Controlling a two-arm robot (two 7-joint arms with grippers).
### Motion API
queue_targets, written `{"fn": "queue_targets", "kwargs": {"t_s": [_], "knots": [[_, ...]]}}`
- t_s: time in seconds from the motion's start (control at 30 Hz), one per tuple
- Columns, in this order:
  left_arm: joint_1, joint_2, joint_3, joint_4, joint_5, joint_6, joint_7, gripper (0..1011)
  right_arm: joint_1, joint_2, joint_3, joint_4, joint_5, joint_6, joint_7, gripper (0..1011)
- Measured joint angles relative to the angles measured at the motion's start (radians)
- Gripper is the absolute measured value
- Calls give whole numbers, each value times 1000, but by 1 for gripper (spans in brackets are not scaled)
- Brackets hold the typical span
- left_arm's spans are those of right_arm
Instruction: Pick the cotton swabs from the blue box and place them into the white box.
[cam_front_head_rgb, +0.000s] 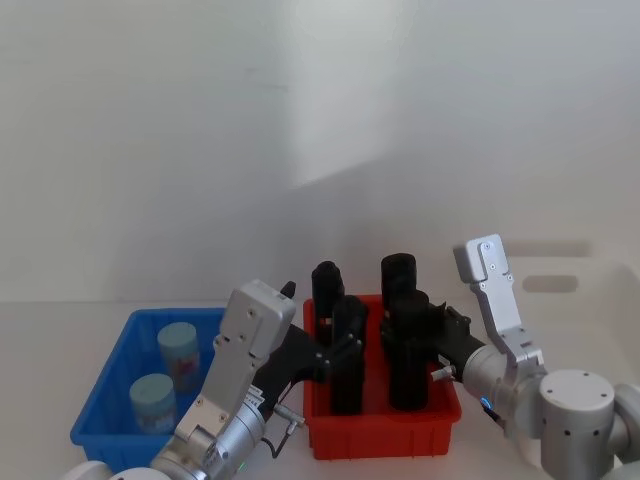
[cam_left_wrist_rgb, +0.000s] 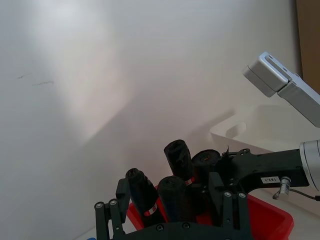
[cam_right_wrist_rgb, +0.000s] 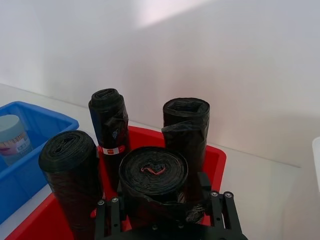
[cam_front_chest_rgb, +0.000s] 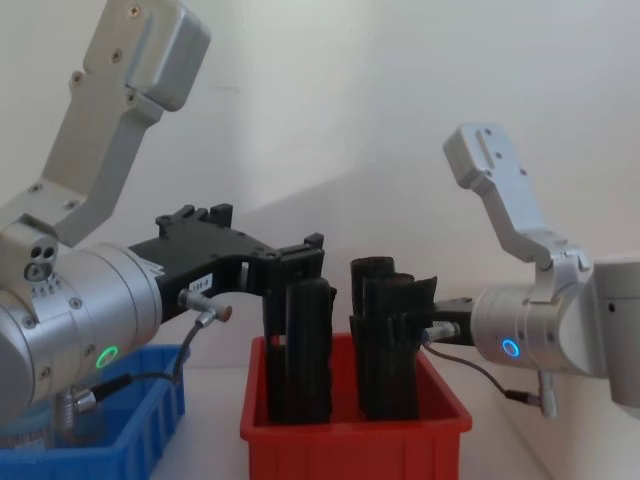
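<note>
Head view: the blue box (cam_front_head_rgb: 100, 390) sits at the left of the table. Two cotton swabs (cam_front_head_rgb: 178, 350) stand upright inside it, one behind the other, lids up. Just beside it on the right, a red bin (cam_front_head_rgb: 380, 435) holds four upright black rolls (cam_front_head_rgb: 398, 275). The left gripper (cam_front_head_rgb: 335, 352) hangs over the left half of the red bin, well clear of the jars. The right gripper (cam_front_head_rgb: 418, 325) is level with the top of the front right roll. The white box (cam_front_head_rgb: 590, 275) lies at the far right, behind the right arm. Left wrist view: the fingers (cam_left_wrist_rgb: 120, 200) of the left gripper are spread wide and hold nothing, with the rolls standing beyond them. Right wrist view: the fingers (cam_right_wrist_rgb: 222, 210) of the right gripper are likewise spread. One roll top sits just ahead between them, and contact with it cannot be determined. One jar shows inside the blue box beside the red bin. Chest view: the left gripper is above the roll tops, the right gripper is just beside a roll, and a corner of the blue box shows at the lower left.
</note>
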Motion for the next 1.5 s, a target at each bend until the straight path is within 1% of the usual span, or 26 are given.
{"fn": "queue_targets", "kwargs": {"t_s": [0.03, 0.1, 0.13, 0.27, 0.3, 0.4, 0.6, 0.77, 0.97, 1.0, 1.07, 1.17, 1.23, 1.27, 1.33, 1.37, 1.5], "knots": [[0, 0, 0, 0, 0, 0, 0, 999, 1, -1, 0, 2, 0, -1, 0, 827], [0, 0, 0, 0, 0, 0, 0, 1000, 4, -2, 0, 7, 1, -3, -1, 791], [0, 0, 0, 0, 0, 0, 0, 1000, 6, -3, 0, 11, 1, -4, -2, 733], [0, 0, 0, 0, 0, 0, 0, 1000, 10, -6, -1, 18, 2, -8, -3, 636], [0, 0, 0, 0, 0, 0, 0, 1000, 12, -6, -1, 21, 2, -9, -4, 578], [0, 0, 0, 0, 0, 0, 0, 1000, 14, -7, -1, 25, 3, -10, -4, 538], [0, 0, 0, 0, 0, 0, 0, 1000, 16, -8, -1, 29, 3, -12, -4, 517], [0, 0, 0, 0, 0, 0, 0, 999, 4, -2, 0, -1, 0, -14, -6, 512], [0, 0, 0, 0, 0, 0, 0, 1000, -23, 11, 0, -70, -9, -16, -11, 512], [0, 0, 0, 0, 0, 0, 0, 1000, -33, 16, 1, -98, -12, -17, -14, 512], [0, 0, 0, 0, 0, 0, 0, 1000, -43, 21, 1, -124, -15, -17, -17, 512], [0, 0, 0, 0, 0, 0, 0, 1000, -69, 37, 4, -198, -22, -17, -27, 512], [0, 0, 0, 0, 0, 0, 0, 1000, -81, 44, 5, -233, -26, -16, -33, 512], [0, 0, 0, 0, 0, 0, 0, 1000, -93, 51, 7, -264, -29, -16, -40, 512], [0, 0, 0, 0, 0, 0, 0, 1000, -104, 59, 9, -296, -33, -14, -47, 512], [0, 0, 0, 0, 0, 0, 0, 1000, -117, 66, 12, -329, -38, -12, -57, 512], [0, 0, 0, 0, 0, 0, 0, 1000, -140, 87, 20, -400, -49, -6, -78, 512]]}}
